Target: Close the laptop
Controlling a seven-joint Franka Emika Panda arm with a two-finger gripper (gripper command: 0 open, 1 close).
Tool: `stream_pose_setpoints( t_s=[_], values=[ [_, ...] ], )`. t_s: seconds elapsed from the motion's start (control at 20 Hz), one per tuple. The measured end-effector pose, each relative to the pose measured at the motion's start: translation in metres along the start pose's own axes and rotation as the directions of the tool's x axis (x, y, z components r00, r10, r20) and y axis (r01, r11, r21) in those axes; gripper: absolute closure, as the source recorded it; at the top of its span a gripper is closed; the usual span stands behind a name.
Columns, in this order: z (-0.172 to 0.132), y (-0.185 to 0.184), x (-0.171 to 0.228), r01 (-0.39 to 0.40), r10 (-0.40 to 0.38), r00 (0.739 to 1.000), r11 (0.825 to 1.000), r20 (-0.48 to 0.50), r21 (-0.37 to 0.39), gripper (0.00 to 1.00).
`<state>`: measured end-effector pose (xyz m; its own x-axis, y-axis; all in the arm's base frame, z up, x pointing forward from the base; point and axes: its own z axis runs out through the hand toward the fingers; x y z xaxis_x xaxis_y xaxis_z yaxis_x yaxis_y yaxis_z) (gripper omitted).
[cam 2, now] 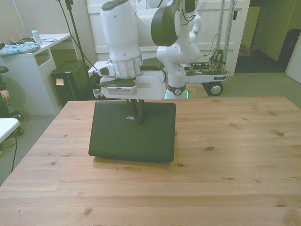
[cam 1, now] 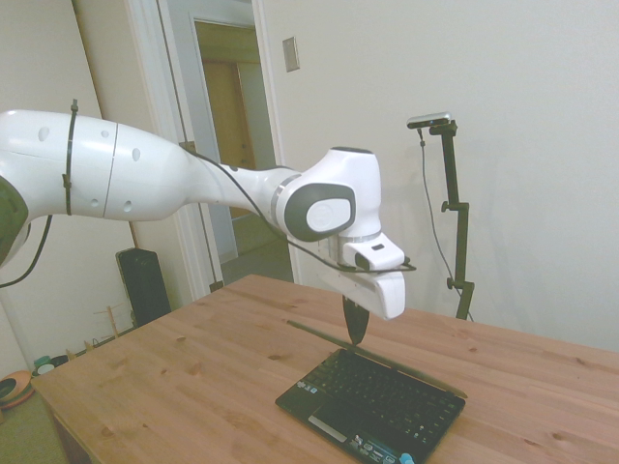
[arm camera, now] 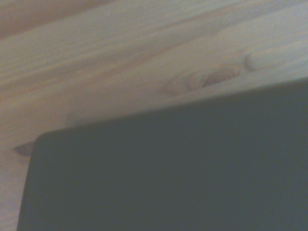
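Small black netbook laptop [cam 2: 132, 132] sits near the wooden worktop's [cam 2: 225, 160] far edge, lid partly down. Pincer [cam 2: 139, 117] presses on the lid's back — clenched. Risk: tip slides off the glossy lid, or the base skids.

Open black laptop [cam 1: 372, 401] on the desk [cam 1: 174, 377].

In the side view its base lies flat, with a black keyboard and small stickers along the palm rest, one of them a blue round sticker [cam 1: 407, 459] at the near corner. The lid [cam 2: 132, 131] is open and leans forward over the keyboard, so that the side view shows it only as a thin edge. The front view shows the lid's plain black back with a small pale logo near the top edge. The wrist view shows a blurred dark corner over the wood.
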<state>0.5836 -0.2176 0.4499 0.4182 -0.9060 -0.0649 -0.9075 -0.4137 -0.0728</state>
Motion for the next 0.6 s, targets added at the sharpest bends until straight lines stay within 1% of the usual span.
stream_pose_setpoints(
  t_s=[0.2,0.3,0.4,0.5,0.6],
  values=[
    [0.044,0.013,-0.017,-0.004,0.005,0.999,1.000,0.038,-0.024,1.00],
    [0.048,0.013,-0.023,-0.002,0.003,0.999,1.000,0.042,-0.019,1.00],
    [0.032,0.007,-0.031,0.011,-0.011,1.000,1.000,0.027,0.006,1.00],
    [-0.002,-0.003,-0.047,0.034,-0.035,0.999,0.998,0.000,0.050,1.00],
    [-0.040,-0.016,-0.078,0.083,-0.082,0.996,0.992,-0.022,0.091,1.00]
  ],
)
